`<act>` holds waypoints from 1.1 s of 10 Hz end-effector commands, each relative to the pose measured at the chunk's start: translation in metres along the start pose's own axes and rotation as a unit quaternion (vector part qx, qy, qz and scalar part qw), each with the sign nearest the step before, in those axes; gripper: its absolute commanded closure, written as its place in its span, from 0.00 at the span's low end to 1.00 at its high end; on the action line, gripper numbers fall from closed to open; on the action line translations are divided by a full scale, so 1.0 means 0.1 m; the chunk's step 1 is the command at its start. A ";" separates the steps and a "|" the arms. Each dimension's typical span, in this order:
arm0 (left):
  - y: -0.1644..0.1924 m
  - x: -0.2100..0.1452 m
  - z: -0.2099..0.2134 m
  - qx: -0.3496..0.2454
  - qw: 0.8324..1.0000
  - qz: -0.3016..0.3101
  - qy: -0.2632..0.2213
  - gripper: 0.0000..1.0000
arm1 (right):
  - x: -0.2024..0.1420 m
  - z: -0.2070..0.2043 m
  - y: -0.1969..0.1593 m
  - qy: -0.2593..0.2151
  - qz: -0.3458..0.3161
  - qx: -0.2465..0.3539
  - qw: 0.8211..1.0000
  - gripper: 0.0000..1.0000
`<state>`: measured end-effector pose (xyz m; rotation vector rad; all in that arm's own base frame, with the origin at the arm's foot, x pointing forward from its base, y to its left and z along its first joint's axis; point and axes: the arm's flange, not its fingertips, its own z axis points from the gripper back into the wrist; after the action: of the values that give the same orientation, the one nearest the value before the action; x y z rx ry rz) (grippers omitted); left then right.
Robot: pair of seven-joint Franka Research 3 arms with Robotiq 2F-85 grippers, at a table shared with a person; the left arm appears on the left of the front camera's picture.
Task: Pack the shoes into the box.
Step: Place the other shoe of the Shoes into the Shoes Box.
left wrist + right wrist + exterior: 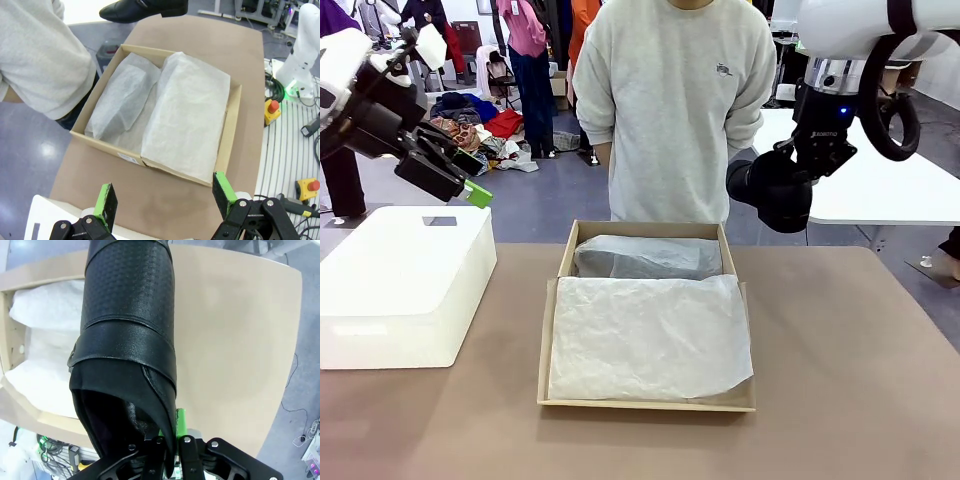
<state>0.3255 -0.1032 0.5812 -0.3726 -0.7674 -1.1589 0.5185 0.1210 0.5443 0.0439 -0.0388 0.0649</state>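
Observation:
A black leather shoe hangs in the air past the box's far right corner, with my right gripper shut on it. In the right wrist view the shoe points away from me, and the gripper pinches the rim of its opening. The brown cardboard box lies open mid-table, lined with white tissue paper. At its far end sits a tissue-covered lump, dark through the paper. My left gripper hovers open and empty at the upper left, its green pads wide apart over the white box.
A big white box stands on the table's left side, under my left gripper. A person in a grey sweatshirt stands at the far edge behind the box. A white table lies beyond on the right. Bare brown tabletop flanks the box's right.

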 end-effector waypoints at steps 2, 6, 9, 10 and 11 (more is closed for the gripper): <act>0.01 0.00 0.01 -0.006 1.000 -0.007 -0.006 0.00 | 0.00 0.01 -0.03 0.000 -0.002 0.004 1.000 1.00; 0.01 0.00 0.01 -0.006 1.000 -0.007 -0.006 0.00 | 0.00 0.01 -0.03 0.000 -0.002 0.004 1.000 1.00; 0.01 0.00 0.01 -0.006 1.000 -0.007 -0.006 0.00 | -0.06 0.11 0.30 -0.034 -0.147 -0.040 0.988 1.00; 0.01 0.00 0.01 -0.006 1.000 -0.007 -0.006 0.00 | -0.14 0.16 0.47 -0.043 -0.199 -0.065 0.977 1.00; 0.01 0.00 0.01 -0.006 1.000 -0.007 -0.006 0.00 | -0.20 0.21 0.65 -0.061 -0.231 -0.073 0.968 1.00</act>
<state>0.3257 -0.1031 0.5812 -0.3725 -0.7672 -1.1587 0.5029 0.1616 0.5609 -0.0173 -0.1133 -0.2900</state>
